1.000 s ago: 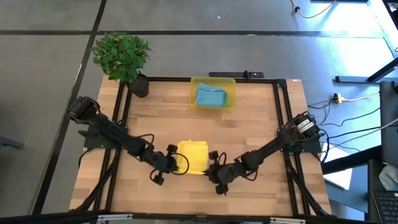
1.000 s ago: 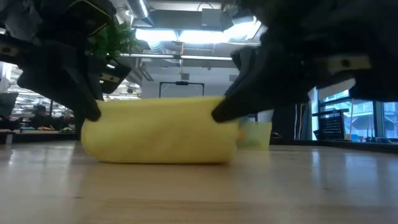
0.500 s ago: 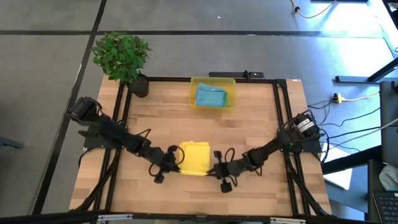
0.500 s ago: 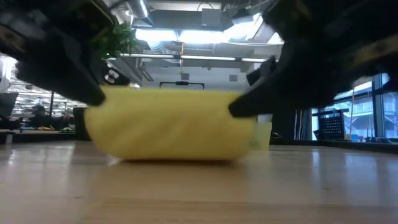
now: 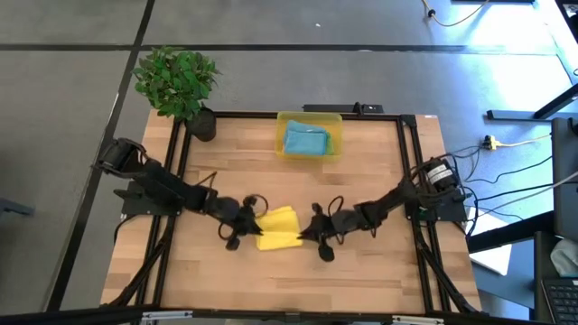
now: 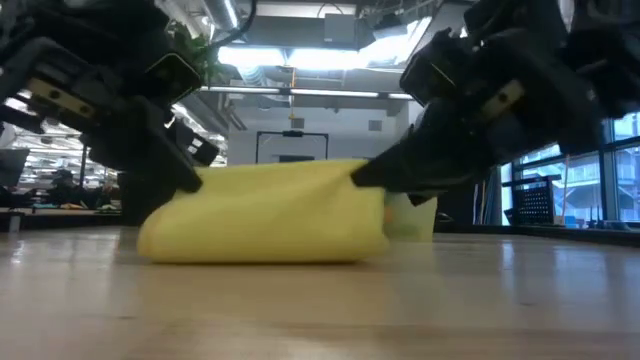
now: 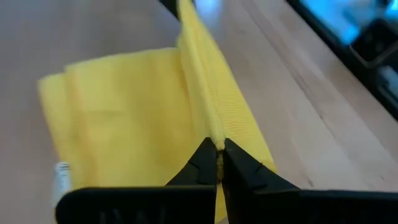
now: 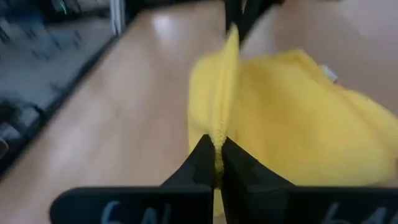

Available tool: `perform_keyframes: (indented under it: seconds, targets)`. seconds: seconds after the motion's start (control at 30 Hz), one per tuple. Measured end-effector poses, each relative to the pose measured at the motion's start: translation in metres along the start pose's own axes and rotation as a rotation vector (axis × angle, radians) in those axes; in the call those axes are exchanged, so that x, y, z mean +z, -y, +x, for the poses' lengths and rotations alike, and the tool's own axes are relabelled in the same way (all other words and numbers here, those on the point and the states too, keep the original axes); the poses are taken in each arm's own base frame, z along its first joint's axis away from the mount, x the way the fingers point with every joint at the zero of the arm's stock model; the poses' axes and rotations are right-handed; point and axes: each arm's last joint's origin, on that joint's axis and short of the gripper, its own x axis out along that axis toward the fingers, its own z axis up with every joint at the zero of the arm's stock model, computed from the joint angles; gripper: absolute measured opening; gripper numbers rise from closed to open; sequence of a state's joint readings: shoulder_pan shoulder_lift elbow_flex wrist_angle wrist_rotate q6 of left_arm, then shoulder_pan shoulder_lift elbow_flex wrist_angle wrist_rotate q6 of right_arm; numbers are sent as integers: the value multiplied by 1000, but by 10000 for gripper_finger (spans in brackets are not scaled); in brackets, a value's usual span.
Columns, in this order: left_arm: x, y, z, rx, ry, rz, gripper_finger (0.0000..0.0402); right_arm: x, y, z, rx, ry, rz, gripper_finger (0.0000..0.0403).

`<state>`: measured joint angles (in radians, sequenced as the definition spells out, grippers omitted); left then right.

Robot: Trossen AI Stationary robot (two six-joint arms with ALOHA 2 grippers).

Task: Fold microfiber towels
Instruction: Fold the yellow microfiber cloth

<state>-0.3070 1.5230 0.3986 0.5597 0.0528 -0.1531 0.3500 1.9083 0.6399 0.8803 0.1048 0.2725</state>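
The yellow towel [image 5: 278,229] lies partly folded on the wooden table, near its middle front; in the low view [image 6: 270,212] it rises as a low hump. My left gripper [image 5: 250,224] is shut on its left end, my right gripper [image 5: 305,231] on its right end. A light teal-blue towel [image 5: 305,141] lies folded in the yellow bin. The orange and green towels are out of view. My left gripper pinches the towel's raised edge [image 7: 215,140] between its two fingertips, coming level from the table's left. The edge runs taut away from the fingers while the rest of the towel lies on the table. My right gripper pinches the same raised edge at its other end [image 8: 219,140] between its two fingertips, coming level from the table's right. The edge stands up as a ridge between the two grippers; the towel's lower part lies on the table.
The translucent yellow bin [image 5: 310,118] stands at the far middle of the table. A potted plant [image 5: 178,83] stands at the far left corner. Black frame rails [image 5: 408,153] run along the table's sides.
Both grippers have carried the towel's raised edge a little way, level, toward the table's far edge. The towel has folded over on itself and now shows narrower from above, lying a little farther from the front edge.
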Motion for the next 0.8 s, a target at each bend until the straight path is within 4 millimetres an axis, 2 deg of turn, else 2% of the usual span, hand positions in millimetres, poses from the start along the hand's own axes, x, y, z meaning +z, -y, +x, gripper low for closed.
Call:
perform_keyframes:
  seconds: [0.2, 0.37, 0.47, 0.63, 0.7, 0.8]
  targets:
    - [-16, -19, -14, 6, 113, -69, 0, 4, 31, -5, -44, 62, 53, 7]
    - [-21, -11, -16, -27, 125, -73, 0, 13, 29, 1, 7, 67, 50, 6]
    - [-21, -1, -15, -55, 126, -69, 0, 16, 15, 6, 53, 34, 37, 6]
    - [-11, 19, -9, -97, 119, -35, 0, 14, -19, 15, 88, -93, 59, 6]
    - [-2, 33, -6, -181, 135, -12, 0, 21, -41, 19, 122, -115, 89, 6]
    - [14, 58, -1, -265, 141, 99, 0, 40, -75, 25, 155, -116, 33, 6]
